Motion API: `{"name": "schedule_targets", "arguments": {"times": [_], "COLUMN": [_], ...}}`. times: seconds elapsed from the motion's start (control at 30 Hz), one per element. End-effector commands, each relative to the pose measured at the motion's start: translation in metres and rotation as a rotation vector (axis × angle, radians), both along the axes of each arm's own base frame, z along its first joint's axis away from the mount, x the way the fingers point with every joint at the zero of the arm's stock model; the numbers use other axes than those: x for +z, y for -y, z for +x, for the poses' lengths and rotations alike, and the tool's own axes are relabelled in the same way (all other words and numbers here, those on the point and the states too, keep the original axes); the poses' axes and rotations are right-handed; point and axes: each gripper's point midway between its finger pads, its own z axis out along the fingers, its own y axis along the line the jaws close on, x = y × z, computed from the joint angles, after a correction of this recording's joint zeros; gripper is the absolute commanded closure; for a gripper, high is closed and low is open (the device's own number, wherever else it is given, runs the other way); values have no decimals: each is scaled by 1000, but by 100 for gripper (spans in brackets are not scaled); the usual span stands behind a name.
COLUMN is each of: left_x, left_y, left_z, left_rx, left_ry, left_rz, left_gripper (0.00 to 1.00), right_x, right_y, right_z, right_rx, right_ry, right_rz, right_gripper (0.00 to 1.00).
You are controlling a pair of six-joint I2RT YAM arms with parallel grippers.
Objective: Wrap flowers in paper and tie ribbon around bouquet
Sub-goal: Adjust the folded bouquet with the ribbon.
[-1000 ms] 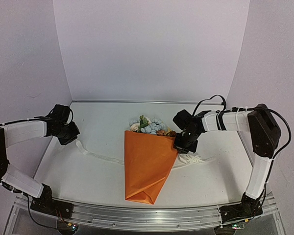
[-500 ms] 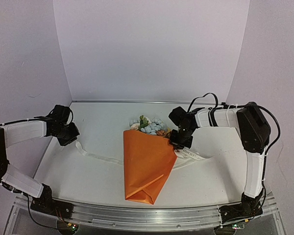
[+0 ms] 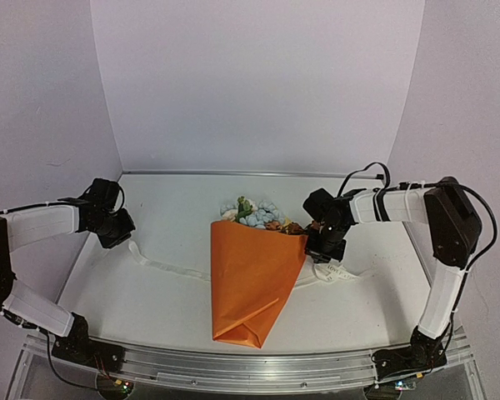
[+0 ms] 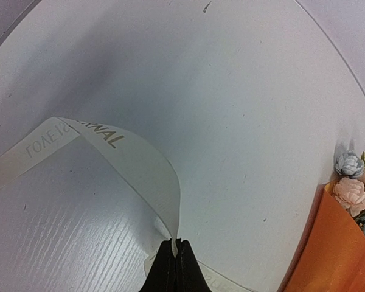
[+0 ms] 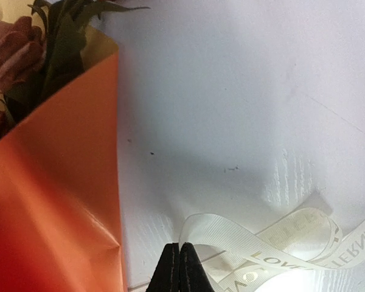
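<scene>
Bouquet: The orange paper cone bouquet [image 3: 252,287] lay flat in the middle of the white table [image 3: 175,317]. Its wide end faced the back wall and its pointy end faced the bottoms of my arms.
Flowers: The small bunch of pale blue, peach and cream flowers [image 3: 250,211] poked out of the wide end of the cone.
Paper: The shiny orange paper [image 5: 55,182] was folded round the green stems. A bit of its yellow inside showed at the rim.
Ribbon: The long, thin, cream-white cloth ribbon [image 3: 162,265] with little printed letters lay across the table. It went out of sight at the cone's left edge and showed again at the right edge.
Left claw: My left claw [image 3: 127,237] was pinched tight on the ribbon's left part, well away from the cone. The ribbon curled up in a loop from my tips.
Right claw: My right claw [image 3: 321,252] was pinched tight on the ribbon's right part, just beside the cone's right edge. A small loop of ribbon sat right in front of my tips.
</scene>
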Motion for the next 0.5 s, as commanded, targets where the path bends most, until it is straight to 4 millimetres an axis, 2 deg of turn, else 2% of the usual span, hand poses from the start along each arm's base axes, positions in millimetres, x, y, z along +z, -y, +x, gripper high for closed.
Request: {"name": "schedule_targets", "arguments": {"times": [0.0,0.27,0.47], "left_x": [22,29,31], "left_y": [6,6,6], "left_z": [13,13,11], "left_rx": [-20,-19,-23], "left_ry": [54,66,68], "left_rz": [-11,-13,-10], "left_gripper": [100,100,100], "right_x": [-1,-22,-23], "right_y": [-7,-23,-29], "right_z": [1,20,42], "right_rx": [-26,-86,-114], "right_ry": [1,-15,-11], "right_rz": [51,143,192], "right_gripper": [100,100,100]}}
